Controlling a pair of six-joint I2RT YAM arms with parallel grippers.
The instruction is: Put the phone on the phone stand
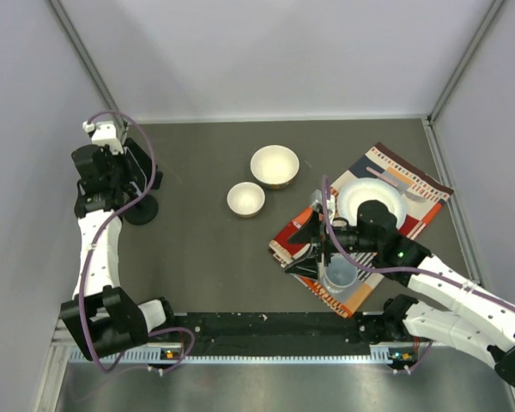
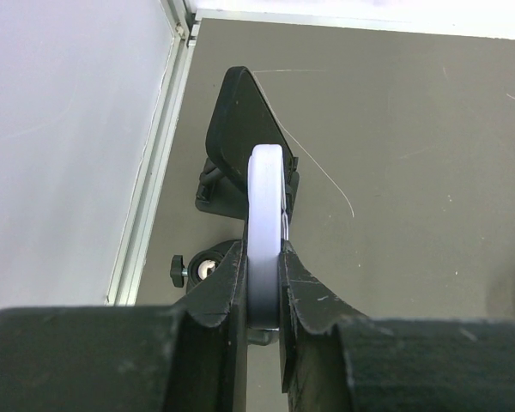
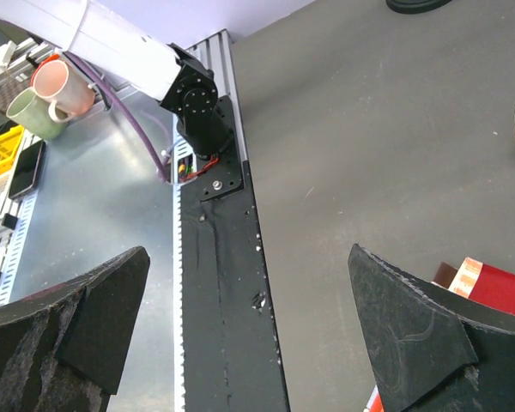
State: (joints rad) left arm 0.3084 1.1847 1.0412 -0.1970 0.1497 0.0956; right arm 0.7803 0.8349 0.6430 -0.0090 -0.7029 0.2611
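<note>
My left gripper (image 2: 264, 283) is shut on the phone (image 2: 266, 206), which I see edge-on as a white rounded strip standing upright between the jaws. Just beyond and below it is the black phone stand (image 2: 240, 129), with a tilted back plate and a round base with a small knob (image 2: 175, 269). The phone's far end sits close to the plate; I cannot tell whether they touch. In the top view the left gripper (image 1: 124, 176) hovers over the stand (image 1: 142, 210) at the table's left. My right gripper (image 3: 249, 326) is wide open and empty, over the mat (image 1: 313, 245).
Two cream bowls (image 1: 275, 166) (image 1: 245, 199) sit mid-table. A patterned mat (image 1: 416, 196) at the right carries a white plate (image 1: 373, 202) and a clear cup (image 1: 341, 275). A black rail (image 1: 266, 330) runs along the near edge. The side wall (image 2: 69, 129) is close left of the stand.
</note>
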